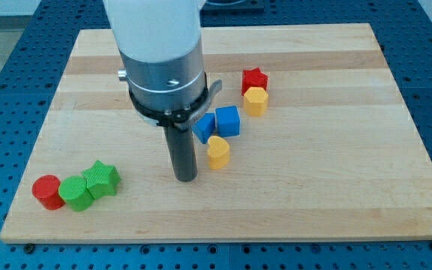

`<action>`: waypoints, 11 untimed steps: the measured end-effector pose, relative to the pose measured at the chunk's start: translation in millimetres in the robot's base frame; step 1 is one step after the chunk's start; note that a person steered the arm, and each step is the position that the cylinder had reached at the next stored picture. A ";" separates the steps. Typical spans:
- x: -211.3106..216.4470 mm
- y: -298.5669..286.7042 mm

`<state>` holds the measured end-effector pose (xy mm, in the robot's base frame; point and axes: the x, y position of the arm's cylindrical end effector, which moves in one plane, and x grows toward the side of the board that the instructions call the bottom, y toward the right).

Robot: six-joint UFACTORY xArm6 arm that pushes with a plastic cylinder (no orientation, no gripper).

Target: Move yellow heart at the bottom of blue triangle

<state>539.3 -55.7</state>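
Note:
The yellow heart lies near the board's middle, just below the blue triangle and touching or nearly touching it. A blue cube sits against the triangle's right side. My tip rests on the board a little to the left of and slightly below the yellow heart, with a small gap between them. The arm's white and grey body hides the board above the tip.
A red star with a yellow hexagon just below it lies right of centre, toward the view's top. At the lower left sit a red cylinder, a green cylinder and a green star. The wooden board has blue surround.

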 end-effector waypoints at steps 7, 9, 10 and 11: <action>-2.8 97.9; -14.1 97.2; -20.1 91.1; -21.1 74.9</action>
